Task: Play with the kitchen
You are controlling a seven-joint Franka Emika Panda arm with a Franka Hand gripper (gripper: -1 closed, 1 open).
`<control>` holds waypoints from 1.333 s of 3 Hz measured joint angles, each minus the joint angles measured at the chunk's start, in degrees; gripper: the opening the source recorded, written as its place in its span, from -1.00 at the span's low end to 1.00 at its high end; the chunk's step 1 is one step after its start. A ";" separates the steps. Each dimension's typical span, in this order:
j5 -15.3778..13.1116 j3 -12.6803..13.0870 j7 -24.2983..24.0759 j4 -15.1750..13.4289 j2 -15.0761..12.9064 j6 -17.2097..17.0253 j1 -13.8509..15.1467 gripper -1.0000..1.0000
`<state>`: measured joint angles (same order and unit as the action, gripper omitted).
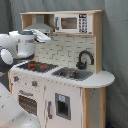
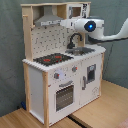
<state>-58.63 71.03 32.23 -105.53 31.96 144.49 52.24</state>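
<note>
Arm enters from the left of the first exterior view; gripper [image 1: 44, 35] hangs at upper left, above the hob [image 1: 36, 65] and just under the grey hood [image 1: 40, 25]. Finger opening: cannot tell; nothing visibly held. The kitchen [image 1: 65, 92] fills frame centre, faucet [image 1: 84, 58] and sink [image 1: 72, 73] right of centre. Risk, judged: rising would knock the hood; sweeping right could clip the faucet.

First exterior view: set off the sink end of the kitchen [image 1: 60, 75], fairly close, cutting off the base. Second exterior view: set off the hob end, a little farther back, taking in the floor [image 2: 107, 107]. Shared in both exterior views: hob [image 1: 36, 65], faucet [image 1: 84, 59], hood [image 1: 39, 25], arm [image 1: 20, 44].
</note>
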 joint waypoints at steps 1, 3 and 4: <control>0.00 -0.04 -5.02 -1.49 0.69 -4.45 -2.75 1.00; 0.17 -0.32 -15.03 -4.35 1.42 -14.59 -8.42 1.00; 0.71 -0.74 -19.68 -5.18 1.38 -19.72 -10.80 1.00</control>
<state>-57.92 70.29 12.56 -110.71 33.34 124.77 41.43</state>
